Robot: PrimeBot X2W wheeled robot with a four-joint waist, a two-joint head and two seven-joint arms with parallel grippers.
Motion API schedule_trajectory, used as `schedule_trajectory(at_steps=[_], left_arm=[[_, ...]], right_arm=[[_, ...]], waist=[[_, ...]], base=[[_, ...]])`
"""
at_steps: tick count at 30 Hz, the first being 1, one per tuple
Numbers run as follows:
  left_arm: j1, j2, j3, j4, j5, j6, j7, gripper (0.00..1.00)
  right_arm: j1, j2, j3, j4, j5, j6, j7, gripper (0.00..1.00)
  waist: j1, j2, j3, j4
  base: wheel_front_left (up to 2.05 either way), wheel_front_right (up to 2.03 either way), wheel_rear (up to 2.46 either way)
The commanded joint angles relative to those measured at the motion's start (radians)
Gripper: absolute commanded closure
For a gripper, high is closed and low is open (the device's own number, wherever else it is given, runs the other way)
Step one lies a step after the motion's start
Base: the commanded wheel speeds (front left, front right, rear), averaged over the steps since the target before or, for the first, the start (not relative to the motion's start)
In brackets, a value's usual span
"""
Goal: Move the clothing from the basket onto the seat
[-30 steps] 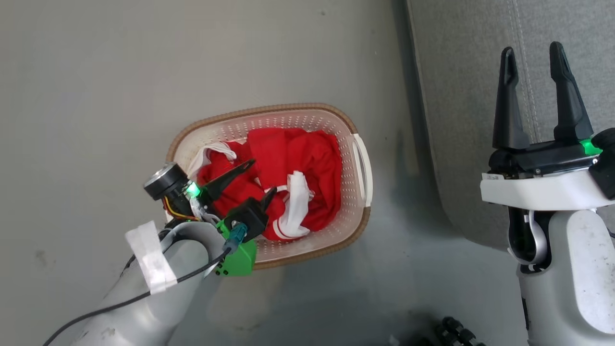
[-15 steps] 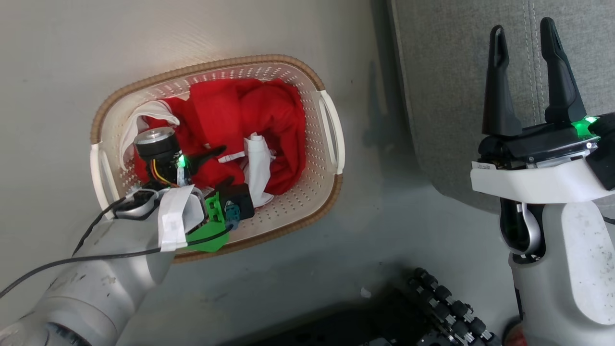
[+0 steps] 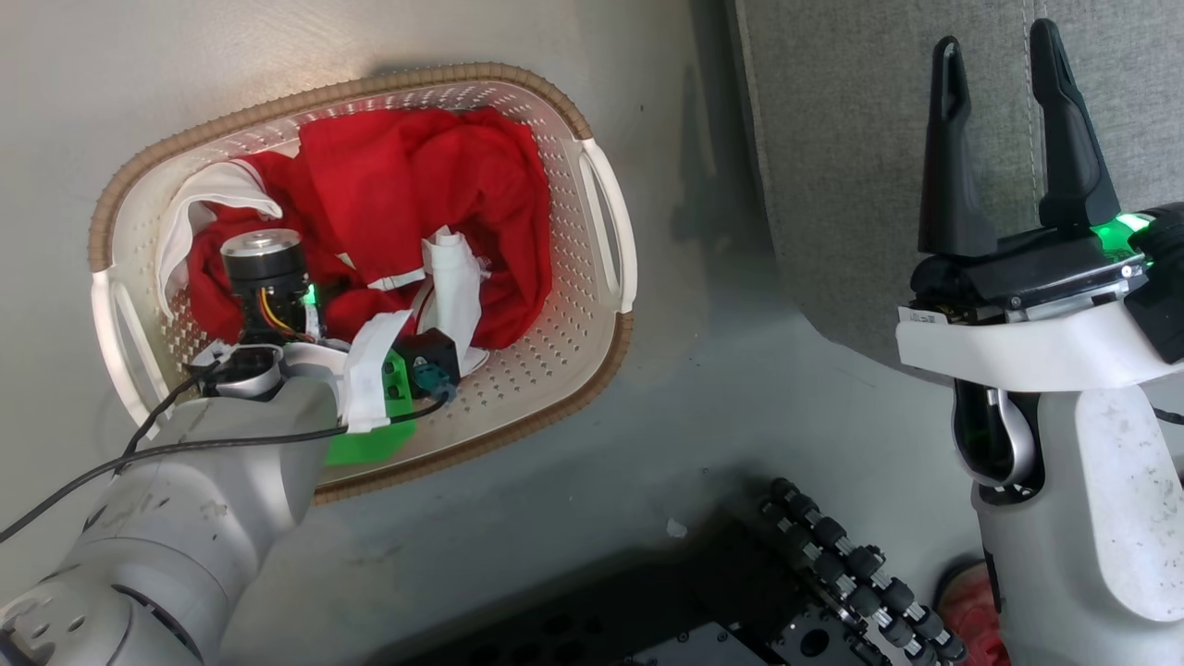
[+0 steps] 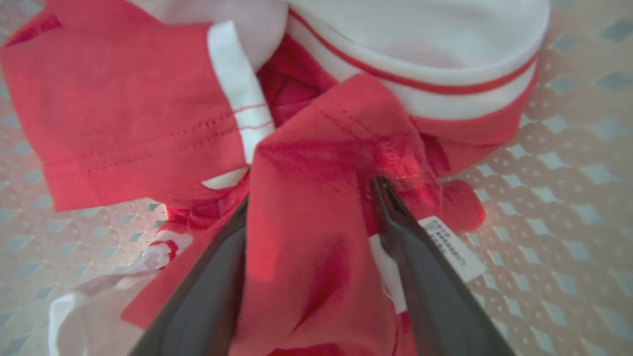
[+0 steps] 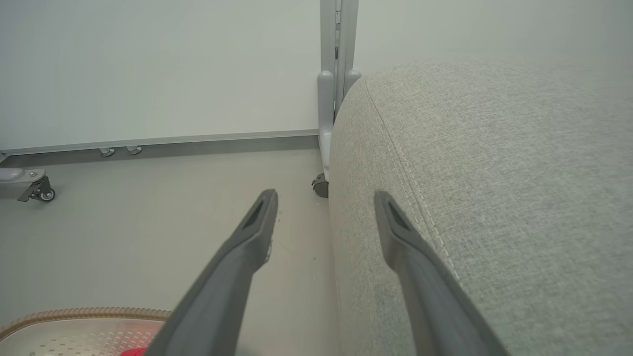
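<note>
Sunk deeper into the basket (image 3: 370, 88), the left gripper (image 4: 311, 193), fingers (image 4: 207, 296) spread, flanks a clothing (image 4: 123, 123) fold; best closed squarely across it.

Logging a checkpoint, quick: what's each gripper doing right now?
Left gripper: open, astride a fold of the clothing, not closed on it.
Right gripper: open, empty, at the seat's edge.

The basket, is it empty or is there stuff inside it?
Not empty: the basket holds a crumpled pile of red-and-white clothing.
</note>
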Motion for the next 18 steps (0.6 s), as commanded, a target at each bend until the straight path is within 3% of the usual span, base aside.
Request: schedule_trajectory(at_steps=[1,3,4,5,8,18], left_arm=[[-0.018,0.009,-0.011,0.003,-0.02,0.002,0.018,0.0],[-0.011,0.01,-0.02,0.005,-0.049,0.002,0.032,0.0],[-0.004,0.012,-0.03,0.005,-0.068,0.002,0.039,0.66],[0.0,0.013,-0.042,0.005,-0.081,0.002,0.036,1.0],[-0.005,0.015,-0.067,0.005,-0.125,0.002,0.012,1.0],[0.013,-0.031,-0.01,-0.008,-0.329,0.002,-0.137,1.0]], right_arm=[[-0.019,-0.001,0.004,-0.003,0.007,0.0,-0.003,0.0],[-0.022,-0.001,0.005,-0.002,0.01,0.0,-0.003,0.0],[-0.023,-0.001,0.005,-0.001,0.011,0.0,-0.003,0.0],[-0.023,-0.001,0.006,0.0,0.011,0.0,-0.003,0.0],[-0.022,-0.001,0.003,0.005,0.012,0.0,-0.003,0.0],[-0.003,-0.001,-0.026,0.046,-0.003,0.0,-0.003,0.0]], waist=[[-0.0001,-0.0001,0.005,-0.002],[-0.0001,-0.0001,0.008,-0.002],[-0.0001,-0.0001,0.009,-0.002],[-0.0001,-0.0001,0.01,-0.002],[-0.0001,-0.0001,0.004,0.003],[-0.0001,-0.0001,-0.078,0.039]], base=[[0.0,0.0,0.0],[0.0,0.0,0.0],[0.0,0.0,0.0],[0.0,0.0,0.0],[0.0,0.0,0.0],[0.0,0.0,0.0]])
